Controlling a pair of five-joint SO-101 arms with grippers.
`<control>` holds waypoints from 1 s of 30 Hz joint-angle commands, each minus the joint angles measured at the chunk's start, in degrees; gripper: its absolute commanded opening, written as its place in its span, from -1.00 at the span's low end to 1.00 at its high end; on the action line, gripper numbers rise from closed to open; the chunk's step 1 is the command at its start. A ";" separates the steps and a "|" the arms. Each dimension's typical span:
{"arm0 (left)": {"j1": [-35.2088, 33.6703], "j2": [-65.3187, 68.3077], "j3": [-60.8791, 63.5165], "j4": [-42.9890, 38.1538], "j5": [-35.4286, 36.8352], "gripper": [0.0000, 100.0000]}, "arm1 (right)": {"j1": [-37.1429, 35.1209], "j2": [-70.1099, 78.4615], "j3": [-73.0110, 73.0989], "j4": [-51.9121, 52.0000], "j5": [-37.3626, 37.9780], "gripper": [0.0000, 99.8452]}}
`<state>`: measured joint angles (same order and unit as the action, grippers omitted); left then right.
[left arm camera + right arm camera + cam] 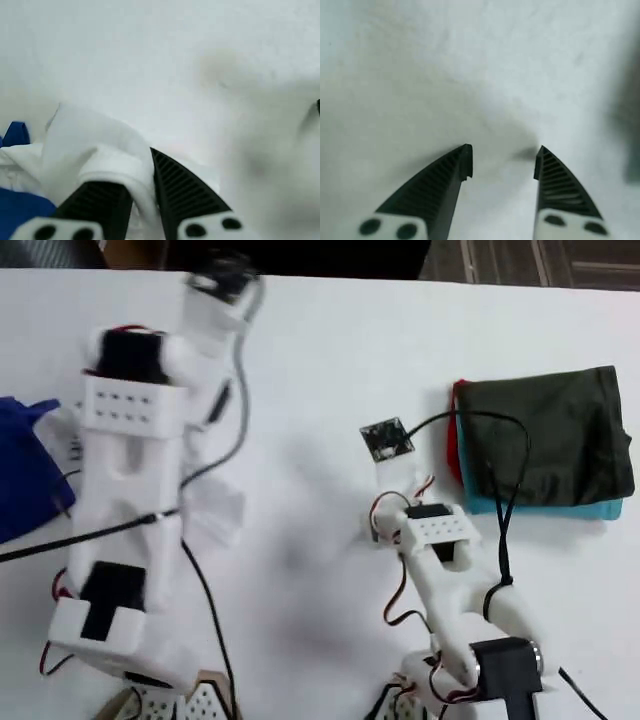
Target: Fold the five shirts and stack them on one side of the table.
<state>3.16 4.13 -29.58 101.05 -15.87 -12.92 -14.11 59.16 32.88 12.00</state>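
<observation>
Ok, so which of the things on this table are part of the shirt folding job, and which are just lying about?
Part of the job: white shirt, clamped in the left pincer; blue shirt beside that arm; dark green shirt stacked on a red shirt and a teal shirt.
Not part of it: black cable lying across the dark green shirt; table.

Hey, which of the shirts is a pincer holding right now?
The white shirt, pinched in the left pincer. The blue shirt lies loose, and the dark green one tops the folded stack.
</observation>
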 commanded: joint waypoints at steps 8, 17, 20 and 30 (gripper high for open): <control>2.37 -3.96 -0.48 -2.81 0.09 -0.40 | 0.66 -2.24 -0.79 -1.45 -0.35 -0.58; -20.04 -3.52 -8.48 -3.34 0.00 -0.38 | 0.66 -2.24 -0.70 -1.45 -0.35 -0.58; -31.21 -2.99 -3.12 -5.01 -0.09 -0.38 | 0.13 -2.24 -0.62 -1.01 0.18 -0.58; -53.98 9.58 18.42 -25.67 -6.86 -0.38 | -17.89 -8.22 -11.78 20.79 7.30 -0.58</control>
<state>-46.15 11.87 -12.88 81.19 -21.41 -25.41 -17.98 53.98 45.89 18.59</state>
